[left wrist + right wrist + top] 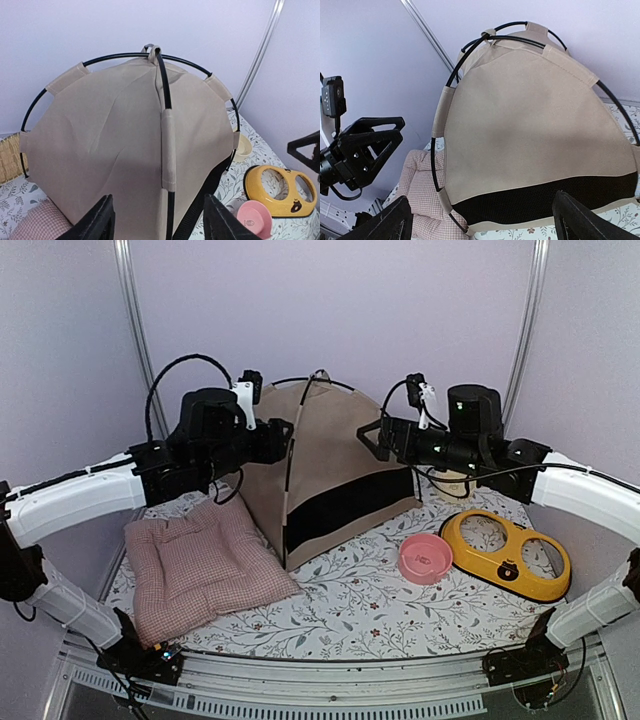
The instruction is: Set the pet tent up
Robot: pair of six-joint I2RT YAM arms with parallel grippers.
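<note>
Jaws of left arm (80, 495) wide apart, empty; jaws of right arm (580, 490) same. Straight ahead, between both: big beige fabric pet tent with thin black poles (335, 475), standing tall at back of flowery tabletop (350, 590). Both arms near, one each side; neither clearly nearer.
</note>
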